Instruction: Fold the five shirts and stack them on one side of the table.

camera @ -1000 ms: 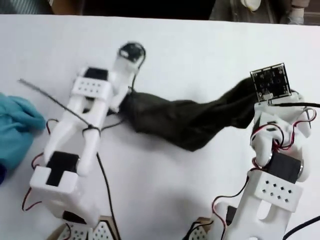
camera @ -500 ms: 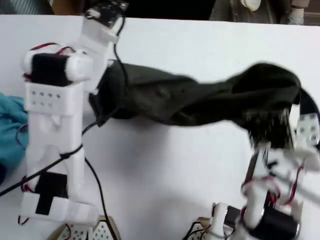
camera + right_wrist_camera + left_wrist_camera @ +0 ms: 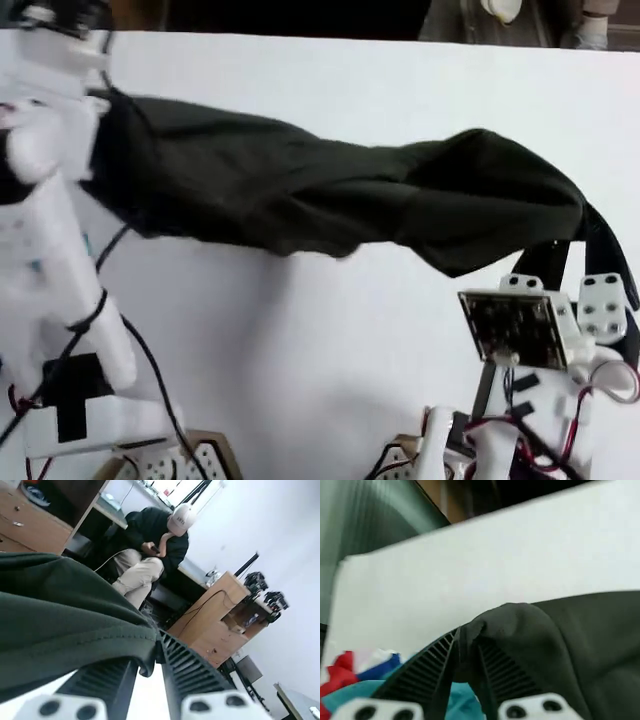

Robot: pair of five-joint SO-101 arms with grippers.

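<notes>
Clerk: Item one, the dark shirt [image 3: 330, 195]. Where was it?

Checker: It was slung between the two claws above the bench [image 3: 400, 90] and pulled out long. I could not tell whether its lowest fold brushed the surface.

Clerk: Left claw [image 3: 465, 647]?

Checker: It was pinched tight on a bunched corner of the shirt. The left arm [image 3: 45, 250] was raised at the left side of the bench, above a heap of other shirts [image 3: 350, 680] in teal, red and blue.

Clerk: Right claw [image 3: 150, 655]?

Checker: It was clamped on a hemmed edge at the opposite end. The right arm [image 3: 520, 330] was lifted too, with its wrist tipped up towards the room.

Clerk: Step in hand?

Checker: By my reading, spreading the shirt out ahead of the first fold, so the task was at an early stage.

Clerk: Next move?

Checker: Probably lowering both ends together with the cloth kept taut, so that it landed flat on the bench and not in a rope.
</notes>
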